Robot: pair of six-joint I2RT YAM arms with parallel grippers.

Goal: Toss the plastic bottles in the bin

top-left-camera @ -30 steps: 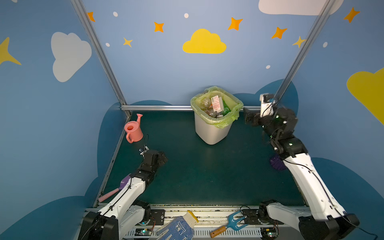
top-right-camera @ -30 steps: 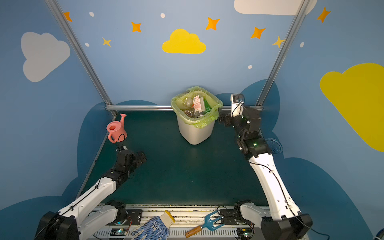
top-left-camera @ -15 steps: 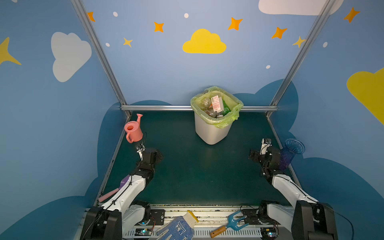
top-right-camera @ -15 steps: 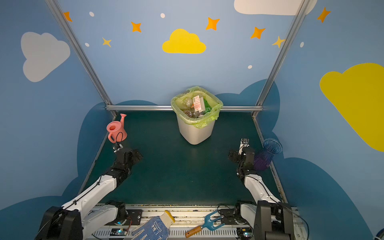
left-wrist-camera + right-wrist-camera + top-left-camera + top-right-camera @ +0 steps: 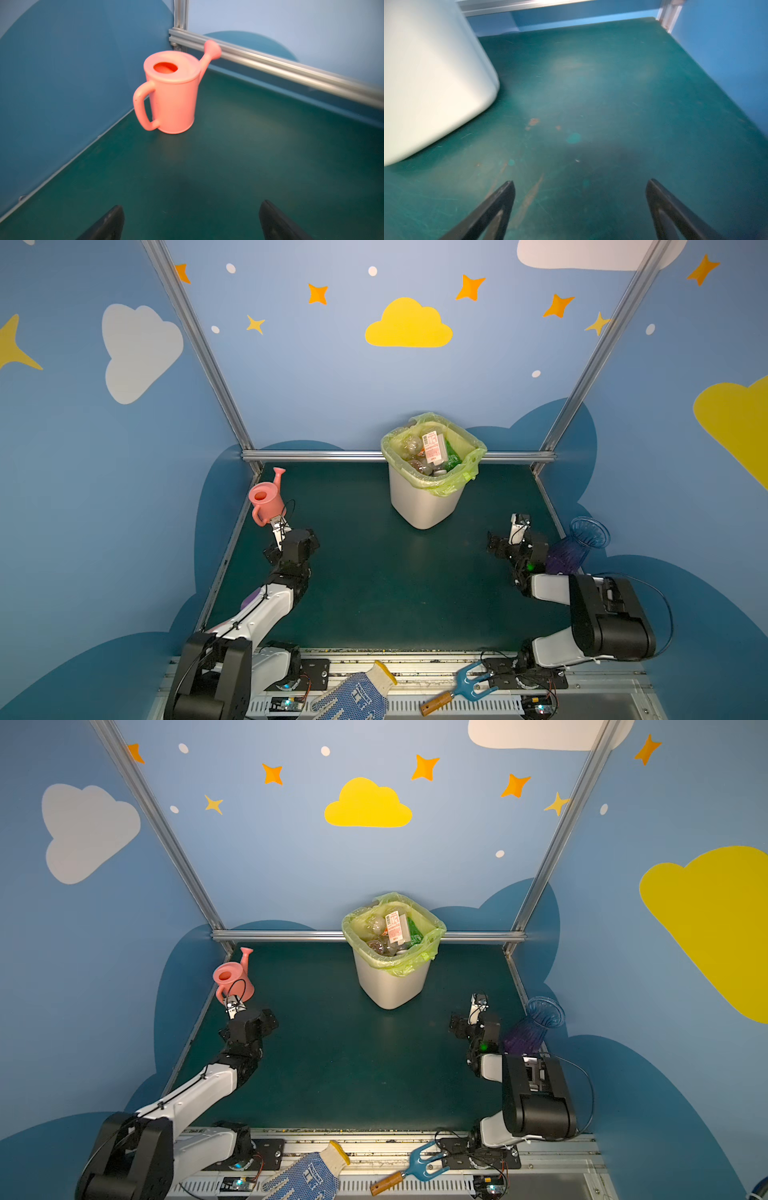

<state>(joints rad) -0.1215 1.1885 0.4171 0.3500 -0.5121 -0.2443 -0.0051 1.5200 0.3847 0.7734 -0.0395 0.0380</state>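
bottles (image 5: 412,445) lie piled in the bin (image 5: 422,506), its bag (image 5: 453,485) folded over the rim to hold the mouth open. the bin stands back-centre, which i judge is within reach of both arms. no bottle shows on the mat (image 5: 374,572), so the job looks done. left gripper (image 5: 192,205) sits low, jaws wide apart and empty, facing the can (image 5: 172,93). right gripper (image 5: 580,181) is spread and empty too, near the vase (image 5: 577,547). 1 red-and-white label (image 5: 432,446) tops the pile, its print too small to read.
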